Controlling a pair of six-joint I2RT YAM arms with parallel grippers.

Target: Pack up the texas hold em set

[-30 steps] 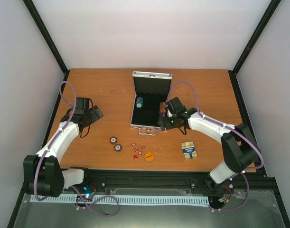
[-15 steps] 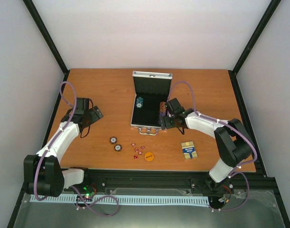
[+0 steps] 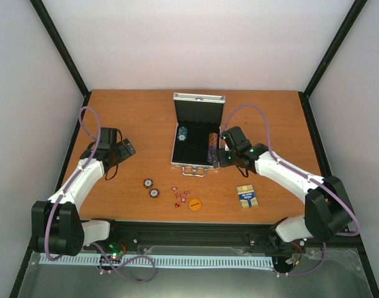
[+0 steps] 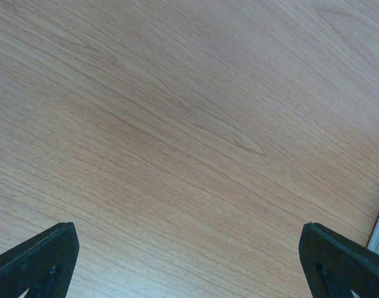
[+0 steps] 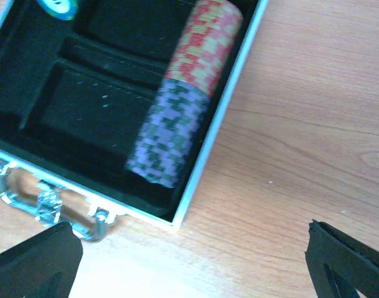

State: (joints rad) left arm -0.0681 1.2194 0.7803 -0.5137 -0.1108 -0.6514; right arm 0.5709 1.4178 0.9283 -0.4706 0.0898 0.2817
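black fingers of the right gripper [image 5: 189,248] stand wide apart and empty, just above the near right corner of the aluminium case [image 5: 221,127]. a row of chips [image 5: 177,105] lies along the case's right wall. the card deck [image 3: 246,196] is the nearest loose piece, toward the table's near edge; the orange disc [image 3: 195,203], red dice [image 3: 180,195] and two loose chips [image 3: 151,188] lie further left along that edge. the left gripper [image 4: 188,248], equally wide and empty, hovers over bare wood by the left edge. chips and disc look light, stiff and smooth, likely to skid; pinch across the rim. the dice may roll. the deck suits a grip across its narrow sides.
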